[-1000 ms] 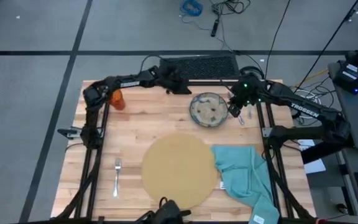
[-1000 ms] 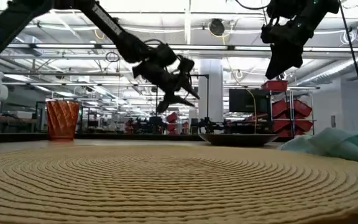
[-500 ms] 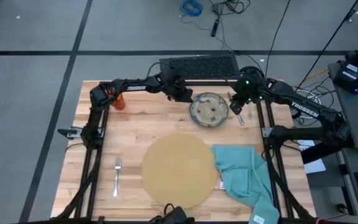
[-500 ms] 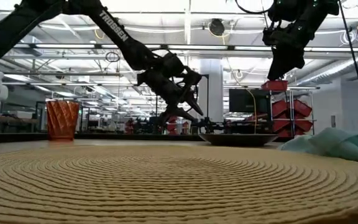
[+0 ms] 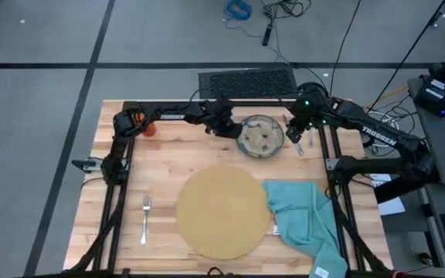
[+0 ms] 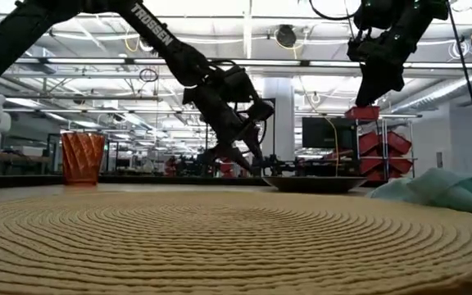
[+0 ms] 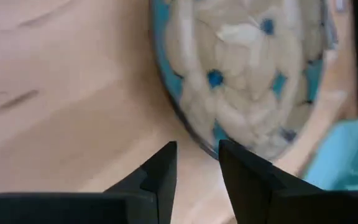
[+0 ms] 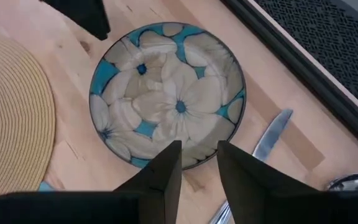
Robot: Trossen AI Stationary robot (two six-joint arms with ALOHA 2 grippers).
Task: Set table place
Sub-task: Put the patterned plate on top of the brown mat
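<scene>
On the wooden table [image 5: 168, 158] a round plate [image 5: 259, 137] with a cream and blue flower pattern [image 8: 166, 93] lies flat near the far edge. My left gripper [image 5: 226, 127] is low at the plate's left rim [image 7: 188, 127], open, its fingertips [image 7: 166, 152] just short of that rim. My right gripper [image 5: 290, 135] hangs open high above the plate's right side [image 6: 375, 86]. The tan woven mat [image 5: 222, 212] lies in the middle. The teal napkin [image 5: 304, 220] lies crumpled to its right.
A knife [image 8: 271, 135] and a spoon [image 8: 353, 182] lie just right of the plate. The fork [image 5: 145, 218] lies at the near left. The orange cup [image 6: 82, 157] stands at the far left, partly under my left arm. A black perforated panel [image 5: 246, 81] lies beyond the far edge.
My left gripper has moved along the far edge toward the table's right and come down, tipping its fingers downward, until it reached the plate's left rim. The plate has not moved.
</scene>
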